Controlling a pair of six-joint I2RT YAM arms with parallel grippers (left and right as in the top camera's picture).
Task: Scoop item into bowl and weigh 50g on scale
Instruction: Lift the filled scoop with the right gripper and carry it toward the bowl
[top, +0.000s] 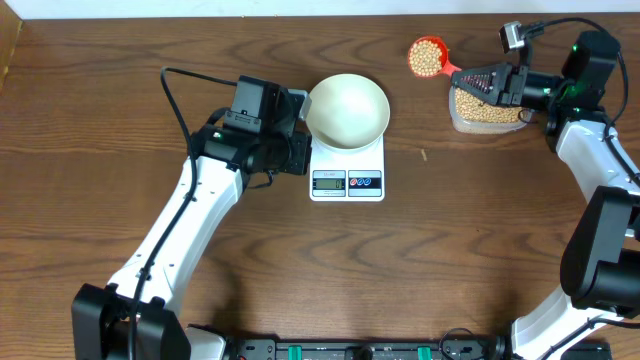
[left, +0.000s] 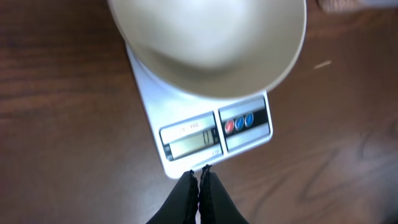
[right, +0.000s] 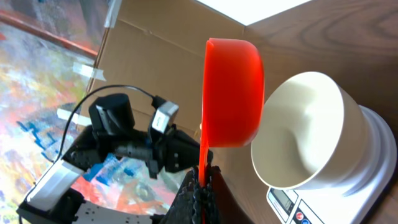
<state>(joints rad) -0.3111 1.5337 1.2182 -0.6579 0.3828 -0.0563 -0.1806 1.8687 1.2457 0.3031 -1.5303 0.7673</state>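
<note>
Pinched shut on the handle of the red scoop (right: 231, 93), the right gripper (right: 200, 182) could tilt and spill beans (top: 428, 57) short of the bowl (right: 305, 137) beyond its fingertips; left gripper (left: 200, 177) closed, empty.

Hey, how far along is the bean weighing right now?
Done: the bowl sits on the scale, with nothing in it yet. In hand: the right gripper holds a red scoop full of beans, beside the container. Left: tip them into the bowl and repeat until the weight is right. The left gripper is shut by the scale.
</note>
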